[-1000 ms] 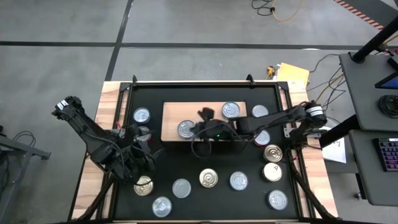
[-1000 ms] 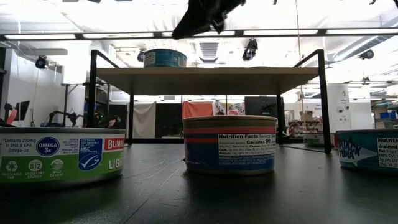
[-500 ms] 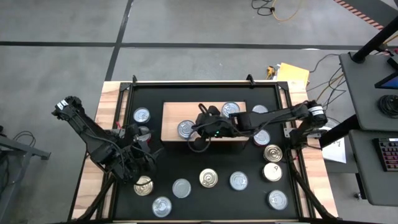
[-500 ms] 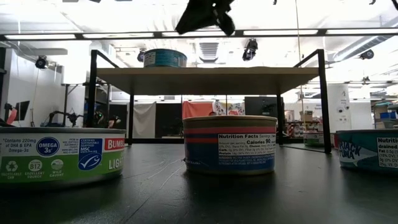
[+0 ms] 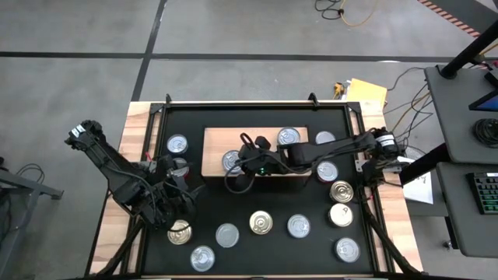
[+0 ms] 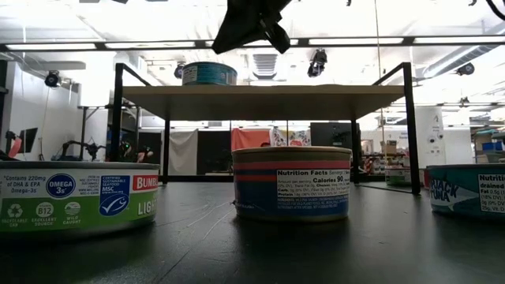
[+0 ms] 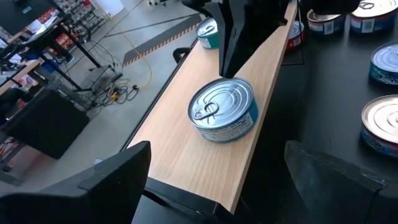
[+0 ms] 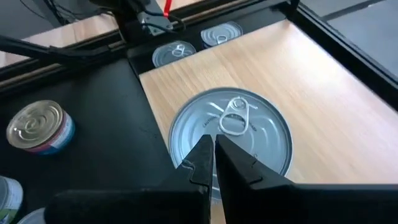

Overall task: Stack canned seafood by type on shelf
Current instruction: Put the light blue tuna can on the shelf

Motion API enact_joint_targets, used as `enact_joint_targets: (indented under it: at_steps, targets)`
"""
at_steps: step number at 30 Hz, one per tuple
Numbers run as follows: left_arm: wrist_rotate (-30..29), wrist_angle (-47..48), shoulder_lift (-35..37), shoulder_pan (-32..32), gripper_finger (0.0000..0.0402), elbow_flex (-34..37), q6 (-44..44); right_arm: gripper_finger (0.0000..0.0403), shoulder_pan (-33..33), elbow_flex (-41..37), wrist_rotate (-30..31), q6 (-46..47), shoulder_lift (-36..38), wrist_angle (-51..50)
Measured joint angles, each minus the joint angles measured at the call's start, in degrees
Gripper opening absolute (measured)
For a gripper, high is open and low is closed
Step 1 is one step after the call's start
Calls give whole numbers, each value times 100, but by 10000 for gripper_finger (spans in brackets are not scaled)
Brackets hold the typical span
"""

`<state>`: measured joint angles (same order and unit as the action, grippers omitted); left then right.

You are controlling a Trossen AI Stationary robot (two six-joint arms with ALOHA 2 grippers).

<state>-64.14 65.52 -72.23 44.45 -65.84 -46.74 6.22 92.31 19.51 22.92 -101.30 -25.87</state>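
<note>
The shelf (image 5: 257, 167) is a light-wood board raised on black legs over the black mat. Two tins of canned seafood stand on it: a teal one (image 5: 230, 161) at the left and another (image 5: 289, 138) at the far right. My right gripper (image 8: 211, 152) hangs shut just above the left tin (image 8: 249, 134), over its rim. The low view shows this gripper (image 6: 225, 43) clear above the tin (image 6: 209, 73). My left gripper (image 7: 227, 193) waits open at the shelf's left end (image 5: 177, 173), facing the same tin (image 7: 222, 111).
Several more tins stand on the mat: a row near the front (image 5: 261, 223), some at the right (image 5: 341, 190), and two at the far left (image 5: 177, 144). In the low view three of them (image 6: 292, 183) stand close before the shelf's legs.
My right gripper has rolled about its own pointing line above the shelf, and its shut tips have swung toward the left tin. It has stayed shut. The tins and my left arm have kept still.
</note>
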Motion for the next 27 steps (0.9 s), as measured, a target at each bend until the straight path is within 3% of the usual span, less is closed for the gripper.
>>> enact_joint_targets:
  at_steps: [27]
  targets:
    - [-155,-7,0,-1,354,0,-42,9,-183,-7,160,-136,-262,-85]
